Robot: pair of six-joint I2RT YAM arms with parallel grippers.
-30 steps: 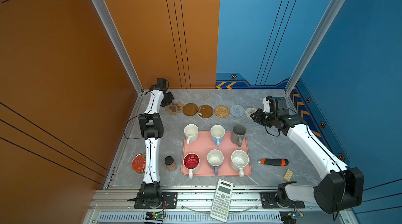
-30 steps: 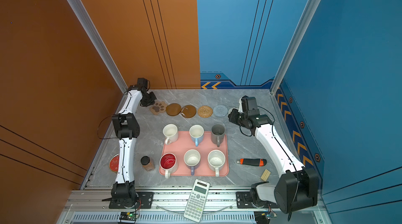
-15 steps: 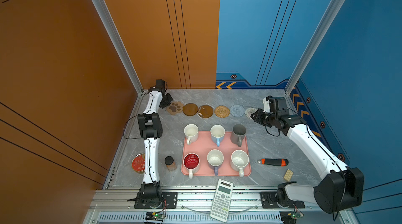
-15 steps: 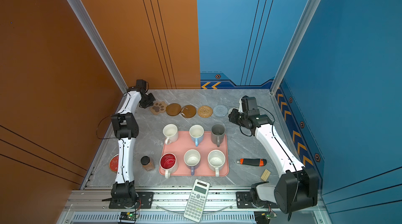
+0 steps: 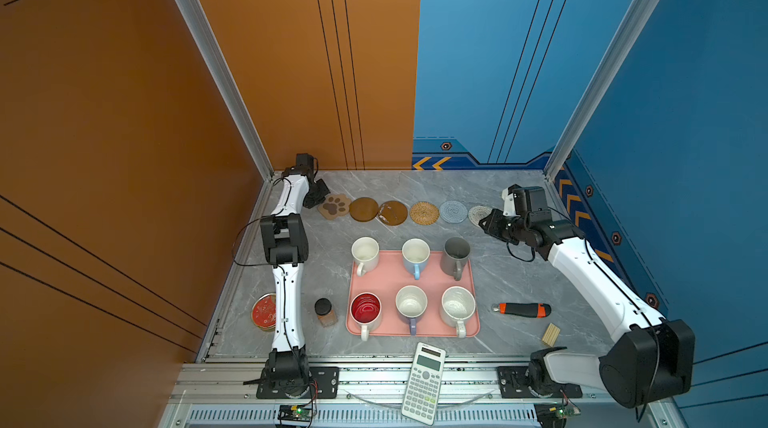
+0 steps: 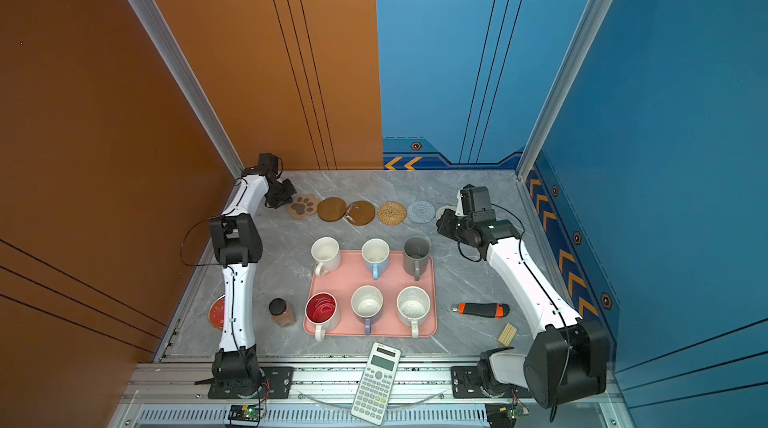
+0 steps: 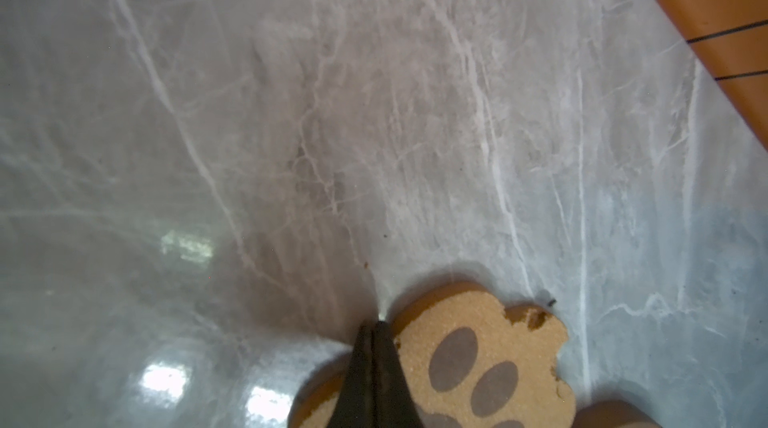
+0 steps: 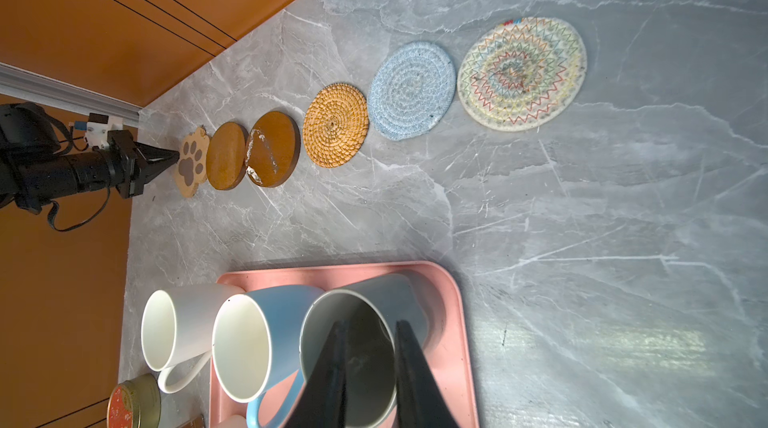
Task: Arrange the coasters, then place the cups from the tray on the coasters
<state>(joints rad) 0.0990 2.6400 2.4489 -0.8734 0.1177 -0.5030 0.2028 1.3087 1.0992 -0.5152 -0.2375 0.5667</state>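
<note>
Coasters sit in a row along the far side of the table (image 5: pixel 511 280), left to right: paw coaster (image 5: pixel 335 206), left brown disc (image 5: pixel 363 209), right brown disc (image 5: pixel 392 213), rattan round (image 5: pixel 424 213), grey-blue round (image 5: pixel 453 211), whitish round (image 5: pixel 477 213); left gripper (image 7: pixel 374 328) is pinched together on nothing, its tip at the paw coaster's left edge; right gripper (image 8: pixel 370 324) hovers just right of the whitish round, jaws slightly parted, empty; six cups (image 5: pixel 365 250) stand on the pink tray (image 5: pixel 388 280), near of the row.

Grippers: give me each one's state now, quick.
The left gripper is closed, empty, tips at the edge of the paw coaster.
The right gripper is partly open, empty.
</note>
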